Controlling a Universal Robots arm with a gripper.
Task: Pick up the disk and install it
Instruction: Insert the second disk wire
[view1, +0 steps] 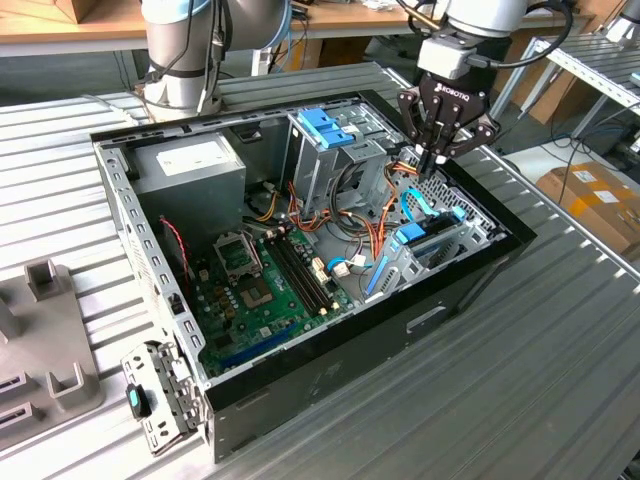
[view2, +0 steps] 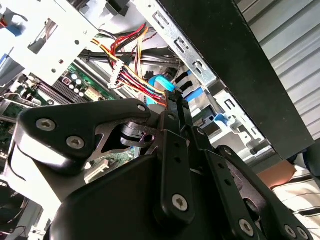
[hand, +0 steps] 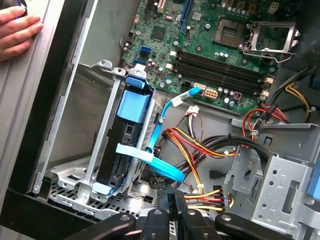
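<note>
From the exterior view I see the gripper (view1: 437, 158) hanging over the open computer case (view1: 330, 395) on the ribbed metal table (view1: 560, 340), its jaws nearly closed with something thin between them, just above the bundle of coloured wires near the case wall at the exterior view's right. The disk (view1: 432, 240) sits upright in its metal bay low against that same wall, blue carrier rails showing along its edge, a little below and beside the gripper. The grey power supply (view1: 190, 170) lies in the far corner at the exterior view's left, the green motherboard (view1: 265, 290) covers the case floor, and a tall drive cage with a blue handle (view1: 325, 128) stands near the middle. In the second wrist view the gripper's black fingers (view2: 172, 150) are nearly closed, clenched on something thin, with red and yellow wires (view2: 135, 75) and a blue cable (view2: 162, 82) beyond them. In the first wrist view the disk (hand: 131, 131) stands on edge inside its bay with a blue ribbon cable (hand: 165, 167) running past it, and a person's hand (hand: 17, 31) rests outside the case rim.
</note>
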